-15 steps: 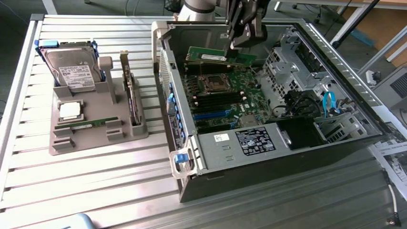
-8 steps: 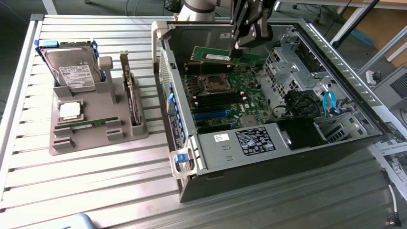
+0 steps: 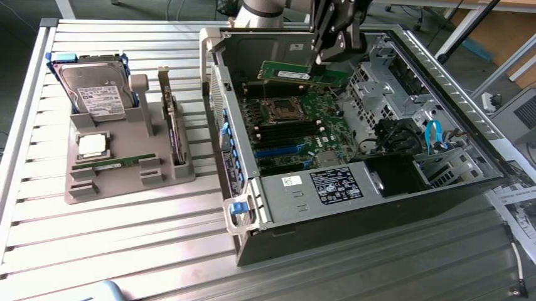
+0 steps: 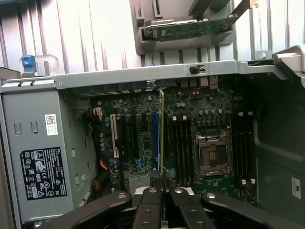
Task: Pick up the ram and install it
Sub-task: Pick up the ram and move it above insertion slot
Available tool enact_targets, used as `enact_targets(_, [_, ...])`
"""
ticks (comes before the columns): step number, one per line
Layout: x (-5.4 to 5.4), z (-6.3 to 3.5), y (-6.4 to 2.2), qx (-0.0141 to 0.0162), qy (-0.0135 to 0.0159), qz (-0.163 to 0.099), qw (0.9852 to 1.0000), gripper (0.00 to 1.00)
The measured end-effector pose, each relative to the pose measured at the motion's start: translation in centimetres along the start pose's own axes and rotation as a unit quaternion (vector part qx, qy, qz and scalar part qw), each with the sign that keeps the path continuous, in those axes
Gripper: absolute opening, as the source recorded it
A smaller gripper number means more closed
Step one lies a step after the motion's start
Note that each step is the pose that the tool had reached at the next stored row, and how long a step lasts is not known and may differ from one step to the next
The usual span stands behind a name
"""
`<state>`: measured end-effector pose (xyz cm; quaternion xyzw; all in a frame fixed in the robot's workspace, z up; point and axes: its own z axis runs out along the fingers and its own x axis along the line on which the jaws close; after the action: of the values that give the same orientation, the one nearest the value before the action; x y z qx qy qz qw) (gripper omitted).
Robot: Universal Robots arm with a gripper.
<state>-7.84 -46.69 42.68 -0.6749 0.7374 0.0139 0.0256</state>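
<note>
My gripper (image 3: 329, 59) hangs over the open computer case (image 3: 251, 219), shut on the ram (image 3: 300, 74). The ram is a long green stick held level above the motherboard (image 3: 297, 135), clear of it. In the wrist view the ram (image 4: 162, 138) shows edge-on as a thin line running out from between my black fingers (image 4: 148, 210). It lines up over the board between the blue slot (image 4: 155, 136) and the black memory slots (image 4: 183, 143). The empty processor socket (image 4: 213, 152) lies just beside those slots.
On the exterior view's left a grey holder (image 3: 125, 182) carries a hard drive (image 3: 96, 91), a silver processor chip (image 3: 92, 145), a green stick (image 3: 113, 164) and an upright card (image 3: 172, 125). The power supply (image 3: 331, 185) and drive cages (image 3: 393, 88) crowd the case interior.
</note>
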Motion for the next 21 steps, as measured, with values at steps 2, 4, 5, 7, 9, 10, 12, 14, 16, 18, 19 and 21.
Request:
enact_targets(2, [0.0, 0.00, -0.15, 0.0000, 0.0000, 0.000, 1.0000, 0.13])
enact_targets(4, [0.0, 0.01, -0.29, 0.0000, 0.0000, 0.000, 1.0000, 0.13])
enact_targets(5, [0.0, 0.01, -0.43, 0.0000, 0.0000, 0.000, 1.0000, 0.13])
enact_targets(7, [-0.1, 0.01, -0.72, 0.0000, 0.0000, 0.000, 1.0000, 0.13])
enact_targets(9, [-0.1, 0.02, -1.10, 0.0000, 0.0000, 0.000, 1.0000, 0.13])
enact_targets(10, [-0.1, 0.02, -1.24, 0.0000, 0.0000, 0.000, 1.0000, 0.13])
enact_targets(12, [-0.1, 0.03, -1.55, 0.0000, 0.0000, 0.000, 1.0000, 0.13])
enact_targets(14, [-0.2, 0.04, -1.95, 0.0000, 0.0000, 0.000, 1.0000, 0.13])
enact_targets(16, [-0.2, 0.04, -2.28, 0.0000, 0.0000, 0.000, 1.0000, 0.13])
enact_targets(18, [-0.2, 0.05, -2.55, 0.0000, 0.0000, 0.000, 1.0000, 0.13])
enact_targets(19, [-0.2, 0.05, -2.69, 0.0000, 0.0000, 0.000, 1.0000, 0.13])
enact_targets(21, [-0.3, 0.06, -3.06, 0.0000, 0.0000, 0.000, 1.0000, 0.13])
